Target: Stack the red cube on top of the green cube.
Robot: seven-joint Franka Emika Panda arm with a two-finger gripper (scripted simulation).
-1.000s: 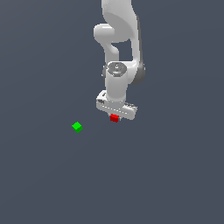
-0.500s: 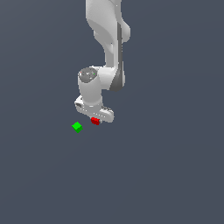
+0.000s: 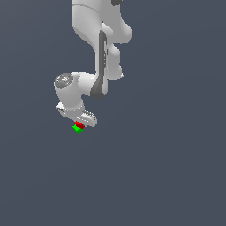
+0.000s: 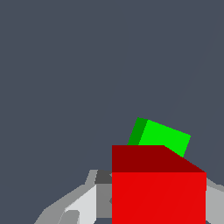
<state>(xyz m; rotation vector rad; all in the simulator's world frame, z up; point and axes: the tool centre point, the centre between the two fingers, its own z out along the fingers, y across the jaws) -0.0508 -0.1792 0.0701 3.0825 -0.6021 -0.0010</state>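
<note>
Plain dark grey desk (image 3: 167, 176), nothing fancy. The red cube (image 3: 79, 125) sits clamped in the tool (image 3: 80, 124), right under the white wrist. The green cube (image 3: 77, 129) is just below the tool, slightly off to one side in the wrist view.

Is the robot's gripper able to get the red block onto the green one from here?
Probably yes. The gripper holds the red cube right over the green cube, and nothing sits between them. In the wrist view the green cube looks turned and offset, so the fit may be uneven.
</note>
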